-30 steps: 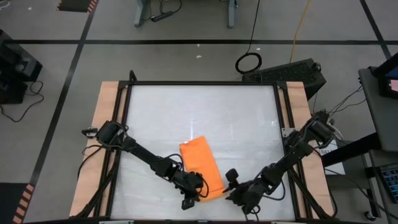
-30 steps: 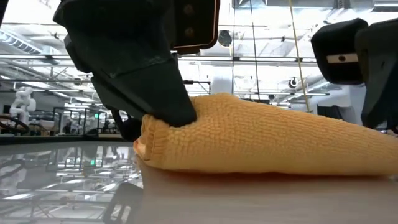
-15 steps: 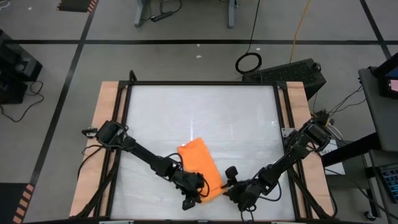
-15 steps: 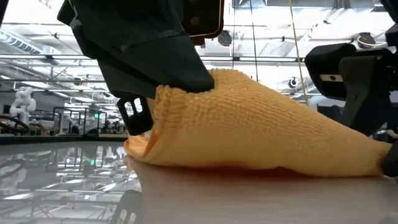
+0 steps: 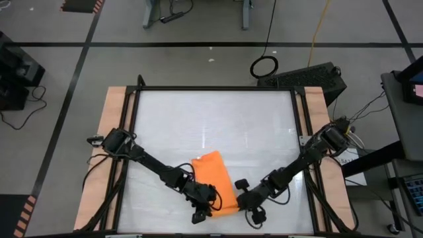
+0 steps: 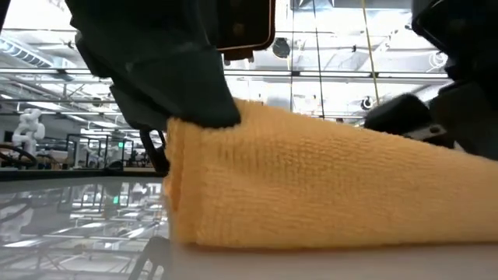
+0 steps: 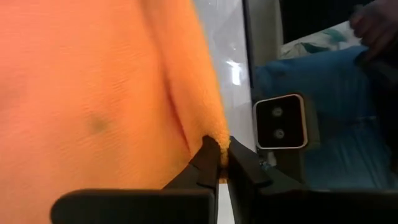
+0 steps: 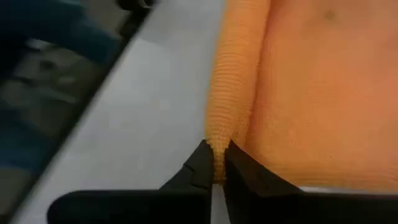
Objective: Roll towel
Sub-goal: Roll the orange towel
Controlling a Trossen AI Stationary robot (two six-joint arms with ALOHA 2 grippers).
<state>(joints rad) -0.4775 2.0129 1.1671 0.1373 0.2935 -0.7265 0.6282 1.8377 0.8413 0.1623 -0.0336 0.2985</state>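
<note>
Now the right gripper (image 5: 239, 203) has moved down and shut its jaws on the soft bright-orange towel (image 5: 215, 180); the left gripper (image 5: 213, 206) jaws pinch its near edge too.

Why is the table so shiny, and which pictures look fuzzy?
High view: the white table glares under overhead light. Low view: its surface mirrors the room, and the towel sits very close. Right wrist view: the background beside the towel is smeared; left wrist view is soft too.

We see a bright-orange knitted cloth towel (image 6: 327, 187), rough and matt, on our glossy white table (image 5: 218, 119).
</note>
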